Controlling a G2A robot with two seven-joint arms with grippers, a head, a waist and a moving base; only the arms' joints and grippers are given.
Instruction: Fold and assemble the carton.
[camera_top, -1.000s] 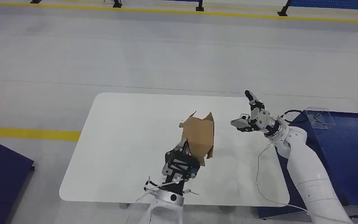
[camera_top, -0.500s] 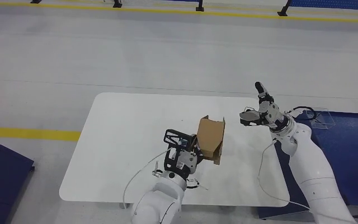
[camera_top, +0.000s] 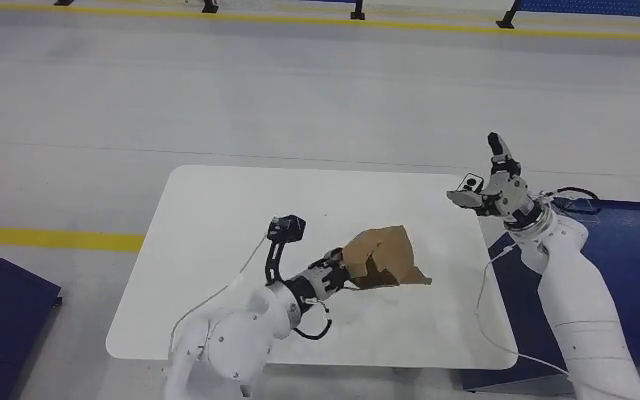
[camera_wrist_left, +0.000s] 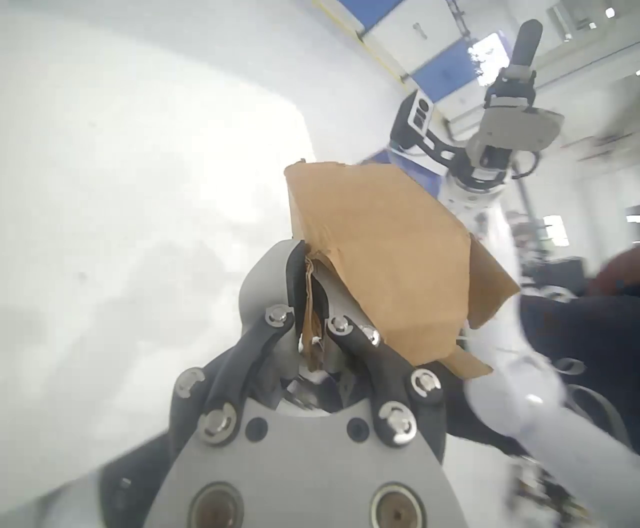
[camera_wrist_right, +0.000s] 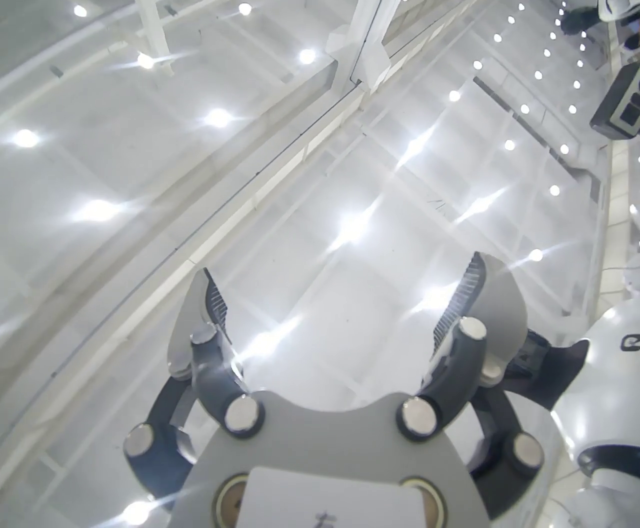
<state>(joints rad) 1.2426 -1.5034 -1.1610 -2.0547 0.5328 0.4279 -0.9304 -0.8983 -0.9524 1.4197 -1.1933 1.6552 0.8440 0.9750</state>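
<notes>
Carton clamped in L claw at white table; R claw agape, ceiling lights beyond.

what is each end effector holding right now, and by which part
The left end effector is shut on the brown cardboard carton, pinching a cardboard edge at one end of it. The right end effector is open, holding nothing.

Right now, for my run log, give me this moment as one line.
carton: partly folded, over table | left gripper: shut on carton edge | right gripper: open, pointing up, apart from carton
</notes>
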